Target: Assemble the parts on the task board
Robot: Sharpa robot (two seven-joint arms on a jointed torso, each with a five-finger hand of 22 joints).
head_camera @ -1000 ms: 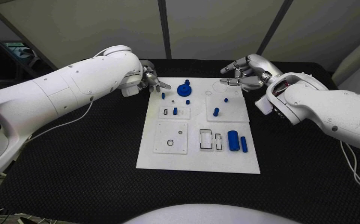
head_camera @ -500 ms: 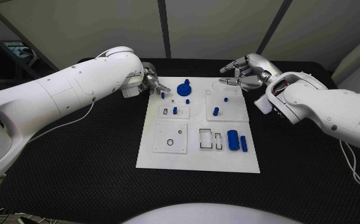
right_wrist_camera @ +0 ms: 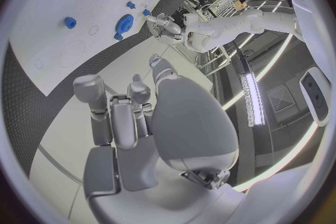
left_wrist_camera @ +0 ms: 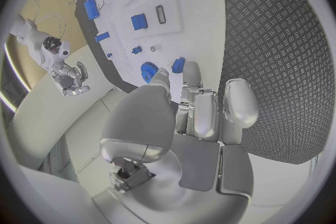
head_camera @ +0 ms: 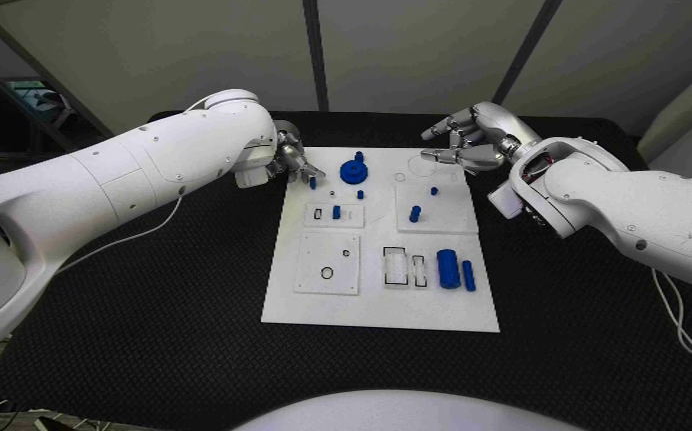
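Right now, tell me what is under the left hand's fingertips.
The left hand reaches over the task board's far left corner, fingertips at a small blue peg. They are not gripping it.

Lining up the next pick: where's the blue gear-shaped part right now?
In the head view the blue gear sits at the far edge of the task board, left of centre, just right of the left hand.

I see two thick white arms with a smooth, glossy shell and rounded joints. My left arm (head_camera: 137, 166) has a thin pale cable running along its underside. My right arm (head_camera: 613, 201) shows a dark opening with red wiring near the wrist. Each robot hand, left (head_camera: 289, 159) and right (head_camera: 464, 146), is silver metal with rounded segmented fingers (left_wrist_camera: 238, 102).
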